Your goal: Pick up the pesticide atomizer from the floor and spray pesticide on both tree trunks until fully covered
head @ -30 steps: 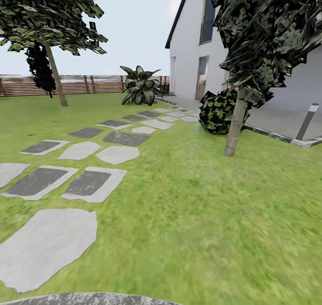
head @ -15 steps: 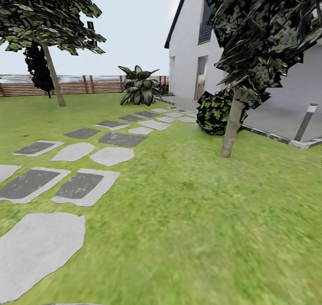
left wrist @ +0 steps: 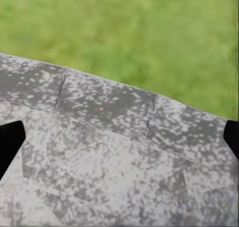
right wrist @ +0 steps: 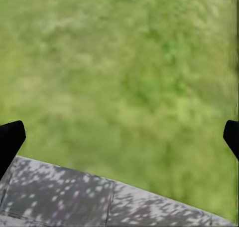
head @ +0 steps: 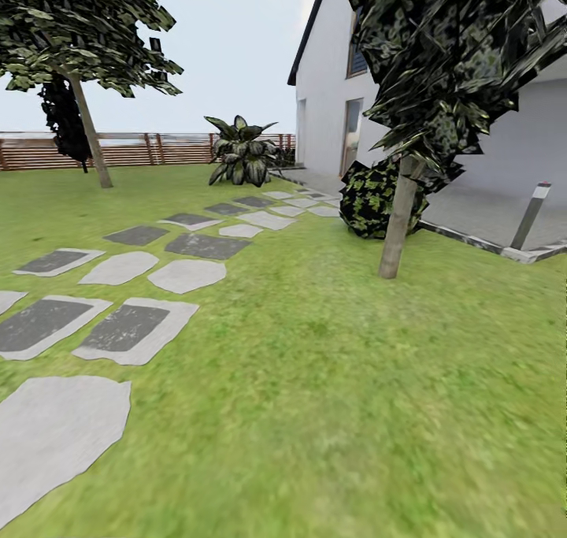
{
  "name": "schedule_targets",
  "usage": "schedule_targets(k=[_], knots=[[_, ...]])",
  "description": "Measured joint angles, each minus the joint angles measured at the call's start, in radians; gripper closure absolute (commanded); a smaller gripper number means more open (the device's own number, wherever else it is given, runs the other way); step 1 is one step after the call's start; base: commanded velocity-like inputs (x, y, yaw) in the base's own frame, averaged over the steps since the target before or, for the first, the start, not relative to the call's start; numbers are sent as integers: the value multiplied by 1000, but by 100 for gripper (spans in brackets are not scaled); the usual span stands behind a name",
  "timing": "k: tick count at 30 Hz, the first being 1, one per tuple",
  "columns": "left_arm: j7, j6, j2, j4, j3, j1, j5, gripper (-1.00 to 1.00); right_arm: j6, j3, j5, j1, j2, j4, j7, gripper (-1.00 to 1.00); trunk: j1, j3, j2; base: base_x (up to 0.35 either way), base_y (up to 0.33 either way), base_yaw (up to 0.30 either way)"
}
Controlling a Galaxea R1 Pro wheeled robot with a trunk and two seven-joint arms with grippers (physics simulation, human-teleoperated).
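In the head view, two trees stand on the garden lawn. One thin grey-tan trunk (head: 396, 223) rises at the right, near the house. The other trunk (head: 90, 140) leans far off at the left, before the fence. The pesticide atomizer is out of view. In the left wrist view, my left gripper (left wrist: 119, 142) is open, its black fingertips (left wrist: 10, 147) wide apart over a speckled grey surface (left wrist: 114, 152) with grass beyond. My right gripper (right wrist: 119, 139) is open too, with nothing between its fingertips (right wrist: 10, 142) and green grass (right wrist: 124, 72) beneath.
Grey and whitish stepping stones (head: 126, 329) run from the near left toward the white house (head: 331, 105). A dark shrub (head: 370, 199) sits behind the near trunk, with a short post (head: 529, 215) on the paved edge. A leafy plant (head: 240, 156) and a brown slat fence (head: 157, 150) stand at the back.
The whole head view has shifted: stones, trees and house sit further left in the picture, and the grey rim at its bottom edge is gone. This is camera movement.
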Motion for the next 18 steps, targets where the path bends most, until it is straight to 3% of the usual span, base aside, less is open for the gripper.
schedule_targets(k=[12,18], knots=[[1,0,0,0,0,0,0,-100,0,0,0,0,1,0,0,-100,0,0,0,111,-300,1],[1,0,0,-1,0,1,0,-100,0,0,0,0,1,0,-2,-100,0,0,0,4,-300,175]])
